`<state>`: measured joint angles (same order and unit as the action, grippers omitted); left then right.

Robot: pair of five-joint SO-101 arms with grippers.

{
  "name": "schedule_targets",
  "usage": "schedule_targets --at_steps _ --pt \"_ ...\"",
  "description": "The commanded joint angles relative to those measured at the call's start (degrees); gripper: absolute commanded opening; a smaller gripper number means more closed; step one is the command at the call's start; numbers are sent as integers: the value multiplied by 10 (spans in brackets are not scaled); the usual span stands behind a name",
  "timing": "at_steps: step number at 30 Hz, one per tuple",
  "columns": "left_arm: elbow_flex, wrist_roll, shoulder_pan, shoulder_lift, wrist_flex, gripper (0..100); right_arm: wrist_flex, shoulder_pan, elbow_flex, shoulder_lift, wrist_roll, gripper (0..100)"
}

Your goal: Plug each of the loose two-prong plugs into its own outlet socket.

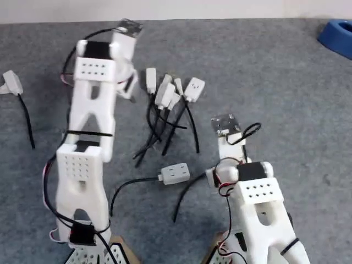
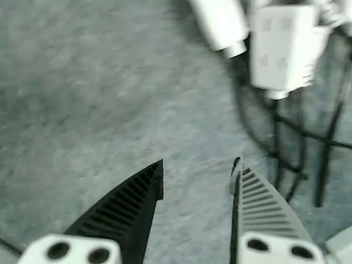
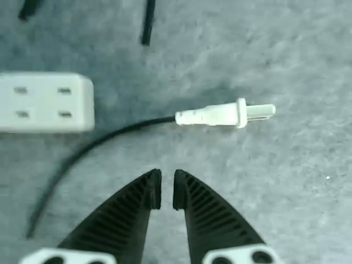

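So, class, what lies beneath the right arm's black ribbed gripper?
Grey felt, with a white two-prong plug on a black cord just ahead; whatever is directly under the gripper is covered.

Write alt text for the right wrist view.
A loose white two-prong plug on a black cord lies ahead of the black end effector, nearly shut and empty; a white outlet block sits nearby on grey carpet.

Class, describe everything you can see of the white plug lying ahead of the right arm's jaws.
The plug is white, slim and plastic-looking, with a round collar near its front and prongs beyond it, seen edge-on. A black cable leaves its rear and curves away. It lies flat on the grey carpet, unplugged, beside but clear of the white socket block. The right gripper sits just short of it, jaws closed to a slit, touching nothing.
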<state>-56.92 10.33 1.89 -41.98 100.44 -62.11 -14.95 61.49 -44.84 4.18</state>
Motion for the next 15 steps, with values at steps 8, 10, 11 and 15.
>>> schedule_targets --at_steps 8,10,11,15 --pt "2 23 48 8 4 207 189 7 28 -2 -301 56" --pt "2 23 48 7 4 207 198 7 38 -2 -372 56" --pt "2 23 47 7 4 207 192 7 40 -3 -401 57" --pt "2 23 47 6 3 207 124 11 18 -3 -464 118"
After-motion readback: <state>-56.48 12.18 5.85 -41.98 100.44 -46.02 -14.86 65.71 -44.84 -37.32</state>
